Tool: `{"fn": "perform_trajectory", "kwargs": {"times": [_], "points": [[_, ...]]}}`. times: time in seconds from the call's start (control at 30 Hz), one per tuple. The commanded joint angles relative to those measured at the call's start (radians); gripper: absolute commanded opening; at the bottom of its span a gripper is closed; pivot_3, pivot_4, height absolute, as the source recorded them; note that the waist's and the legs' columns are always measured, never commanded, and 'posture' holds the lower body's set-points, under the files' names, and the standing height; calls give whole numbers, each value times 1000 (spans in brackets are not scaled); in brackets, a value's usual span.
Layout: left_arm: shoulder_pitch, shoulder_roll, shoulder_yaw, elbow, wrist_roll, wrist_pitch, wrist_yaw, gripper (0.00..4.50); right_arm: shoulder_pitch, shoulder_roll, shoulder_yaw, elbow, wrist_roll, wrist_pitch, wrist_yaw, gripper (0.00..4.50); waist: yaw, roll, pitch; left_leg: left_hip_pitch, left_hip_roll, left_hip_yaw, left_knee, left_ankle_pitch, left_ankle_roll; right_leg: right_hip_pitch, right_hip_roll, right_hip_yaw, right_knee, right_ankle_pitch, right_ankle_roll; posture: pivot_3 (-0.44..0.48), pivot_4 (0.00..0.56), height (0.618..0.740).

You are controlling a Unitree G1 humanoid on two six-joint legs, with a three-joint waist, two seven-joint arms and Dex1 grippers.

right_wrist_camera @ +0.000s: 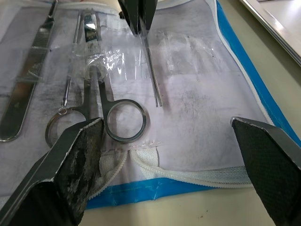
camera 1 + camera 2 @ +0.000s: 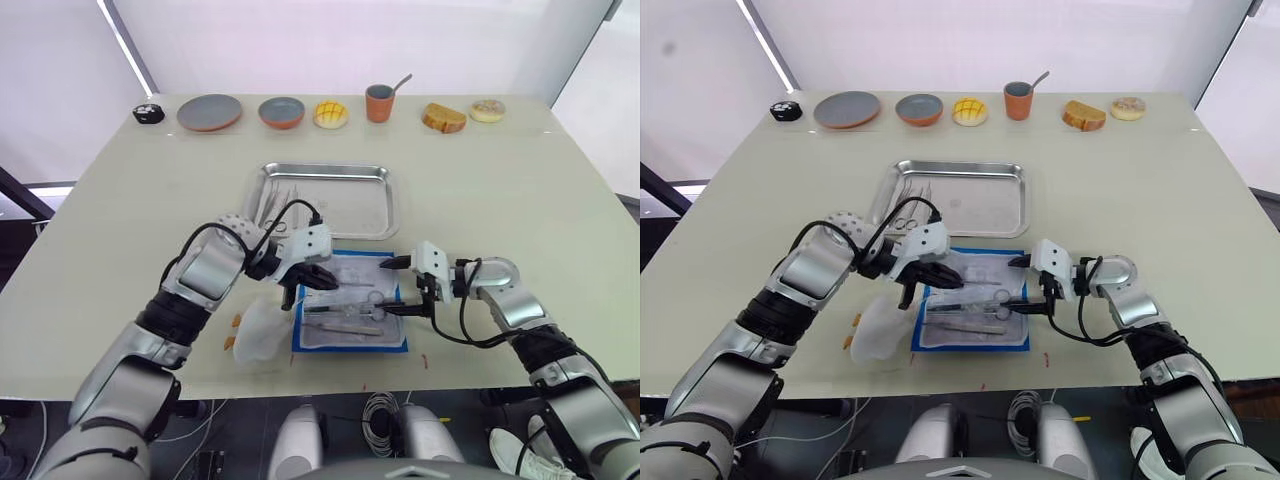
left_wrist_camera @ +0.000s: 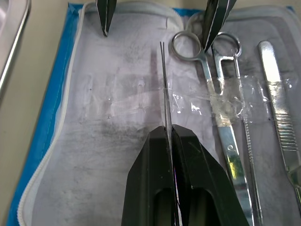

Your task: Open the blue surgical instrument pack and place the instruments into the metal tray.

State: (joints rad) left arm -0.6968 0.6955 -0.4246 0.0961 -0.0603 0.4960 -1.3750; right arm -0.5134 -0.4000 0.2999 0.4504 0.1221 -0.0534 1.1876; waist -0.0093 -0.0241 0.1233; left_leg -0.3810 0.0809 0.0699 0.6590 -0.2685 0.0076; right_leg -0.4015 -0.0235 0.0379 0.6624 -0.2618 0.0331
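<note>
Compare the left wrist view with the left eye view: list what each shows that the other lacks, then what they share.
Left wrist view alone: up close, the left gripper pinches thin tweezers, and clear tape straps the scissors to the lining.
Left eye view alone: instruments already in the metal tray, a row of dishes and food at the table's far edge, and a white plush toy beside the pack.
Both: the opened blue pack, and the open right gripper over it.
</note>
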Motion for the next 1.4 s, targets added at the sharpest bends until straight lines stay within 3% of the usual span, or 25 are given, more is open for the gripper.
{"fn": "perform_trajectory", "kwargs": {"times": [0.03,0.47,0.67,0.8,1.0,1.27,1.4], "points": [[-51,36,-5,-30,8,29,-45,15,57,-18,89,91,-123,51,-27,4500,-2,0,0,0,0,0,0,0,0,0,0,0,0,0,0,0,150,740],[-24,183,45,-77,-26,56,-121,15,80,-23,92,75,-118,63,-35,4500,-3,0,0,1,1,0,-1,0,0,0,1,1,0,0,0,0,150,740],[61,281,174,-123,-109,67,-112,15,74,-22,93,85,-114,61,-29,4500,-3,-1,-1,1,1,1,-2,0,0,0,1,2,0,0,0,0,150,740],[108,284,270,-154,-166,110,-54,15,68,-20,94,95,-113,57,-24,4500,-3,-1,-1,1,2,1,-2,0,0,0,1,2,0,-2,-3,0,150,740],[93,174,385,-149,-176,230,208,15,45,-17,94,117,-113,50,-11,4500,-2,-2,-1,2,2,1,-2,0,0,0,1,2,0,-1,-1,0,150,740],[-71,-212,510,-80,-114,481,813,15,21,-26,90,138,-110,39,5,4500,-1,-4,-3,1,2,0,-1,0,0,1,5,6,0,0,0,0,150,740],[-121,-325,520,-48,-85,549,979,15,21,-32,91,135,-108,38,10,4500,-3,-4,-3,1,2,0,-1,0,0,1,5,7,0,0,0,0,150,740]]}}
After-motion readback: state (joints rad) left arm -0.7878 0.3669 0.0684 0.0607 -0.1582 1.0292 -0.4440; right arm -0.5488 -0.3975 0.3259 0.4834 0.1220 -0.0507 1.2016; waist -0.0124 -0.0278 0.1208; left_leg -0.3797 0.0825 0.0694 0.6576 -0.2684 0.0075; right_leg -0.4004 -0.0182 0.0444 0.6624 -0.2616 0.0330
